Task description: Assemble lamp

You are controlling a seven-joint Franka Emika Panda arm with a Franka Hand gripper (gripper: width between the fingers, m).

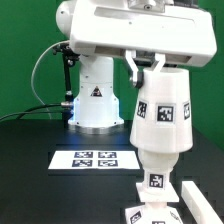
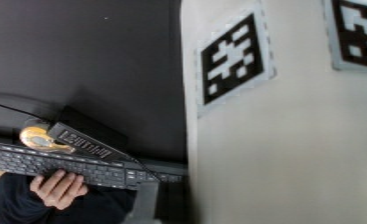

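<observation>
In the exterior view my gripper [image 1: 148, 70] is shut on the top rim of the white tapered shade [image 1: 161, 115], which hangs upright with its wide end down. Three tags show on its side. Directly under it stands the bulb [image 1: 154, 182], of which only a tagged part shows, on the flat base [image 1: 150, 212] at the table's front. The shade's wide end sits over the bulb; I cannot tell if they touch. In the wrist view the shade's white tagged wall [image 2: 278, 120] fills the frame's right side, and one of my fingers shows at the bottom edge there.
The marker board [image 1: 92, 158] lies on the black table at the exterior view's left of the lamp parts. A white bar [image 1: 196, 195] lies at the front right. The robot's white body [image 1: 95, 100] stands behind. The wrist view shows a keyboard [image 2: 73, 165] and a hand [image 2: 59, 188] beyond the table.
</observation>
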